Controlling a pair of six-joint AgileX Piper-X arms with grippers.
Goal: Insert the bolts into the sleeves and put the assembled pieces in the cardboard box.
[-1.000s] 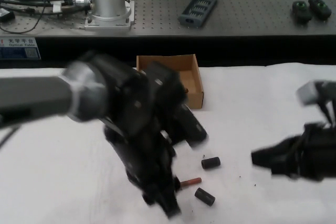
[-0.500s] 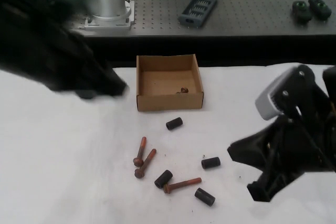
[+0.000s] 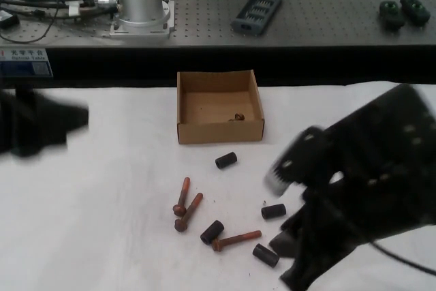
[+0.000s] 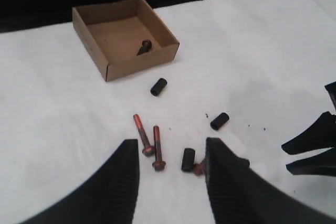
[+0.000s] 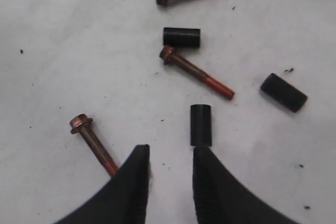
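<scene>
My right gripper (image 5: 170, 150) hangs low over the cloth-covered bench (image 3: 88, 236), its fingers a modest way apart and gripping nothing. A black sleeve (image 5: 200, 125) lies right at the tip of one finger, pointing along my line of approach. I take it for my target, but it sits in front of that finger rather than in the gap, so I judge I need a small sideways correction before closing. I cannot tell whether the fingertip touches it. A loose bolt (image 5: 94, 142) lies just beside the other finger, which cuts off its threaded end.

My left gripper (image 4: 170, 144) is partly open and empty, off at the left side and well apart from the parts. I read that as parked clear, so the right arm has room.

The cardboard box (image 3: 219, 131) stands open beyond the scattered parts, with one assembled piece (image 4: 144, 46) lying in it. From the loose parts I count four sleeves and four bolts, so I judge most of the job is ahead.

In the high view the right arm covers the near right of the bench. The piece in the box is too small to tell how fully its bolt is seated.
</scene>
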